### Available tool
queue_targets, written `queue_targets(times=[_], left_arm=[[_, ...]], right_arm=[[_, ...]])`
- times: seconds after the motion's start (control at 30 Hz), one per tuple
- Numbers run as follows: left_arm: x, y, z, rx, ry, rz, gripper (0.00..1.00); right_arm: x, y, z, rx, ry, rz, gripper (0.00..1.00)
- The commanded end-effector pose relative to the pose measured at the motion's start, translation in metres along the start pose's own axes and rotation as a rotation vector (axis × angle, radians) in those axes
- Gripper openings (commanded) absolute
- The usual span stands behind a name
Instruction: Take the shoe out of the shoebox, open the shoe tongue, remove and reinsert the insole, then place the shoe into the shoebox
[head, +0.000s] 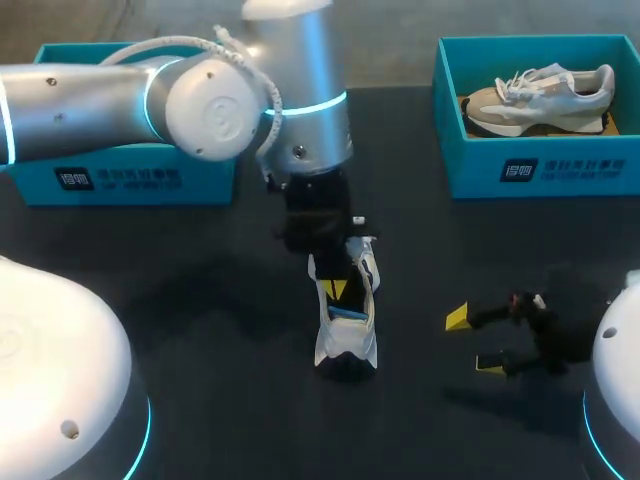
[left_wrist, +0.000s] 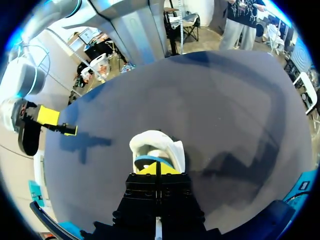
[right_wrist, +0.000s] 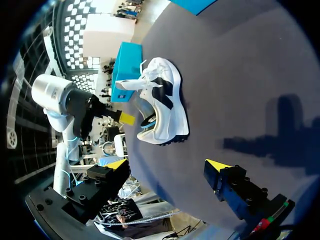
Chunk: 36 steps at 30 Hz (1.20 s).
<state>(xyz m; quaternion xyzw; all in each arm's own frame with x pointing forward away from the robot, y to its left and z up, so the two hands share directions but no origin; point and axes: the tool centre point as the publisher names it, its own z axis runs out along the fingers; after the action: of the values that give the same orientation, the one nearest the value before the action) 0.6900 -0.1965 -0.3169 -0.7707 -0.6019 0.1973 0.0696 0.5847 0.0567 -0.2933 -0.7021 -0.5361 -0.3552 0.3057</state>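
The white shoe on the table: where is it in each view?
Head view: white shoe near the centre, under the left pincer.
Left wrist view: shoe directly ahead of the left pincer.
Right wrist view: shoe ahead of the right pincer.
Shared landmark: the left pincer at the shoe's opening.

From my station, the only print I could find sat on two teal cardboard boxes at the back of the desk. The right-hand shoebox (head: 480, 175) carried a dark square patch (head: 521, 170) on its front wall, with a line of dark characters (head: 583, 168) just beside it. The left-hand shoebox (head: 205, 180) bore a matching patch (head: 73, 179) and a second dark line (head: 135, 177). Both were too small and soft for me to read.
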Motion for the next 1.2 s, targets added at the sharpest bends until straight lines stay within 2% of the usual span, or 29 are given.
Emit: queue_targets(times=[0.03, 0.93, 1.2], left_arm=[[-0.002, -0.004, 0.006, 0.006, 0.029, 0.008, 0.0], [0.002, -0.009, 0.033, 0.012, 0.036, 0.005, 0.0], [0.002, -0.001, 0.019, -0.016, 0.009, -0.015, 0.0]], right_arm=[[0.001, -0.002, -0.001, -0.003, -0.003, 0.0, 1.0], [0.001, -0.002, -0.001, -0.003, -0.003, 0.0, 1.0], [0.001, -0.002, -0.001, -0.003, -0.003, 0.0, 1.0]])
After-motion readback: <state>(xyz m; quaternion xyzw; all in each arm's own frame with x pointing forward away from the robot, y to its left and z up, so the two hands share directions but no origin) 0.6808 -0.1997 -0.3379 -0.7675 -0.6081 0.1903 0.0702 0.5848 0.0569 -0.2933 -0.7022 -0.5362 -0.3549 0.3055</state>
